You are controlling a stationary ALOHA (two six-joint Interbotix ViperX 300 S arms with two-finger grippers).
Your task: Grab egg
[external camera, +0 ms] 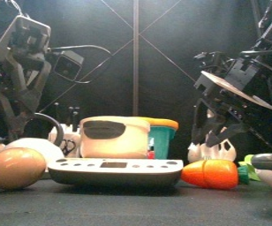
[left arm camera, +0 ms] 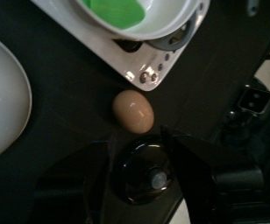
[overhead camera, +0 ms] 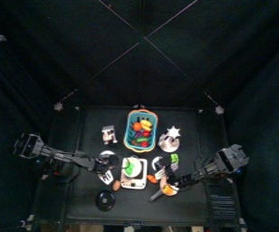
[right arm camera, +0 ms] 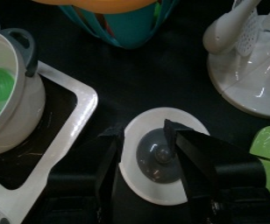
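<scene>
Left gripper: here it is [left arm camera: 144,144], hanging low over the table, jaws parted and holding nothing

Egg: the egg [left arm camera: 132,111] lies on the bare black table just ahead of those spread fingertips, lined up with the gap between them, and as far as the left wrist view shows, not touching either jaw

Beyond the egg: just past it sits the corner of the scale [left arm camera: 144,61], a flat white-and-silver slab, carrying a white bowl [left arm camera: 161,22] with something green inside

To one side of the left gripper: a white kettle [left arm camera: 3,83] curves in, cut off by the picture's edge

Right gripper: over on the other side [right arm camera: 155,131], jaws spread and empty, poised above a small white round pot lid

Around the right gripper: a white rack-like stand [right arm camera: 249,66] off to one side, a green leafy piece [right arm camera: 266,149] near one jaw, a teal basket [right arm camera: 131,26] further ahead

Front view: the egg [external camera: 16,168] looms large at the table's near edge, beside the scale [external camera: 115,172], with a carrot [external camera: 212,174] on the scale's other side

Hard to make out: the bowl's green contents cannot be named
</scene>
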